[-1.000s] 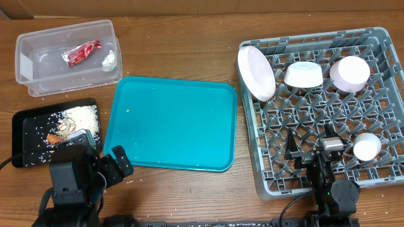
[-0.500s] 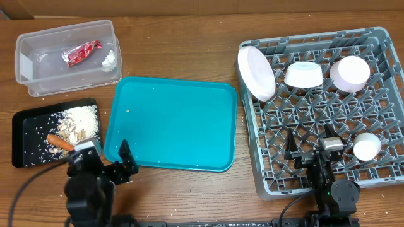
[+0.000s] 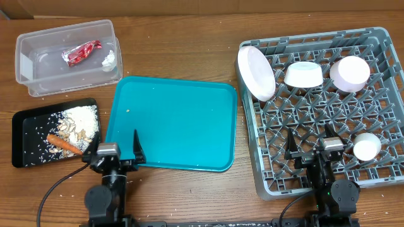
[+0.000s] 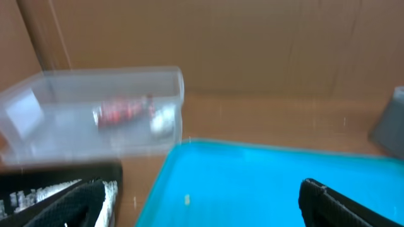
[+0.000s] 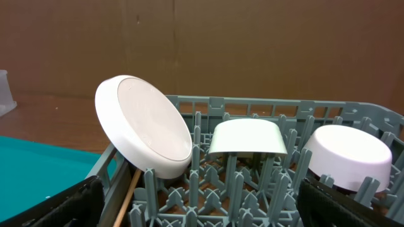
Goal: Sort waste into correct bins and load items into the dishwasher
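2 grippers are standing with jaws wide apart, and nothing is sitting between the fingers of either. The left gripper (image 3: pixel 111 147) is hovering at the near-left corner of the tray (image 3: pixel 177 120), with 1 finger reaching over the teal rim. The right gripper (image 3: pixel 310 142) is hanging well to the right of the tray, over the near part of the rack (image 3: pixel 379 39).

The rack is sitting just right of the tray, and 4 dishes are resting in it. The plate (image 3: pixel 255 72) is leaning on edge at the side closest to the tray, the bowl (image 3: pixel 304 74) is sitting next to it, and the pink cup (image 3: pixel 349 74) is sitting farther right. The white cup (image 3: pixel 366 146) is lying farthest from the tray, beside the right gripper. In the right wrist view, 1 chopstick (image 5: pixel 130 189) is slanting up under the plate.

The tub (image 3: pixel 25 82) is sitting beyond the tray's far-left corner, holding the wrapper (image 3: pixel 81 52) and the scrap (image 3: pixel 109 60). The black bin (image 3: pixel 19 139) is lying just left of the tray, holding the crumbs (image 3: pixel 82 118) and the carrot (image 3: pixel 63 143).
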